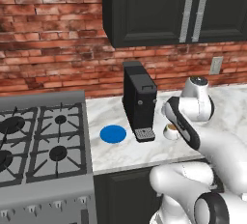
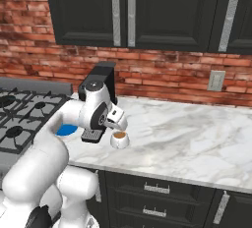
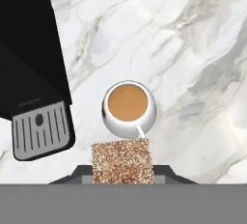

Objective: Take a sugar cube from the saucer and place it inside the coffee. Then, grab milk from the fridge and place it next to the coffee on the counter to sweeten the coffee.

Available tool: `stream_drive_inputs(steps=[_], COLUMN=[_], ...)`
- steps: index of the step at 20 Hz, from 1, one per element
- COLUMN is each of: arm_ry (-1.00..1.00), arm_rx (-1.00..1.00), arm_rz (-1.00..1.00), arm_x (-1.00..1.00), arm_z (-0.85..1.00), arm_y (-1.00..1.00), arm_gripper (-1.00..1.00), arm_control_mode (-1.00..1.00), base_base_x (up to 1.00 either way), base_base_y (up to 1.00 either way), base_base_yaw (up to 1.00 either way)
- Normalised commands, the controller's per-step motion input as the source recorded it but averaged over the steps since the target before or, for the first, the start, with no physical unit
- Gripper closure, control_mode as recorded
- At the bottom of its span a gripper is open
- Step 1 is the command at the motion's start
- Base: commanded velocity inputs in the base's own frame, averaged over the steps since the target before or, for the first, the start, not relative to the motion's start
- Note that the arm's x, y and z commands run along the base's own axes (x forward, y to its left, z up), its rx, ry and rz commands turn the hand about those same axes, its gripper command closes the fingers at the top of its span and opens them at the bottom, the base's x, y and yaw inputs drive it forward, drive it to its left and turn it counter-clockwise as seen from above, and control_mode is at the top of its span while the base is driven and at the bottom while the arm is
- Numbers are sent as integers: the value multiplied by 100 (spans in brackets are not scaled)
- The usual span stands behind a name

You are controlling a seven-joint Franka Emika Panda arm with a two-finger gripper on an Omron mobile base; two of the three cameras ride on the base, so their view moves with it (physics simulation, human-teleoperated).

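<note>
Gripper clamped on the sugar cube, speckled tan, held above the counter. Hand view: the coffee sits at 12 o'clock just beyond the cube, brown liquid visible, handle pointing toward the cube. Black coffee machine at 10 o'clock from the cup, its grey drip tray beside it. Left base view: blue saucer at 9 o'clock of the machine, on the counter; gas stove further left.
</note>
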Motion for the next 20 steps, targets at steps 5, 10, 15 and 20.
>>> stream_drive_inputs(steps=[5, 10, 15, 20], arm_ry=[14, 5, 0, 0], arm_rx=[-11, -2, 0, 0], arm_rz=[0, 0, 0, 0], arm_x=[27, 16, 16, 17], arm_z=[-40, -43, -43, -23], arm_y=[-9, 0, 0, 0], arm_gripper=[100, 100, 100, -100], arm_control_mode=[-100, -100, -100, -100], base_base_x=[0, 0, 0, 0], base_base_y=[0, 0, 0, 0], base_base_yaw=[0, 0, 0, 0])
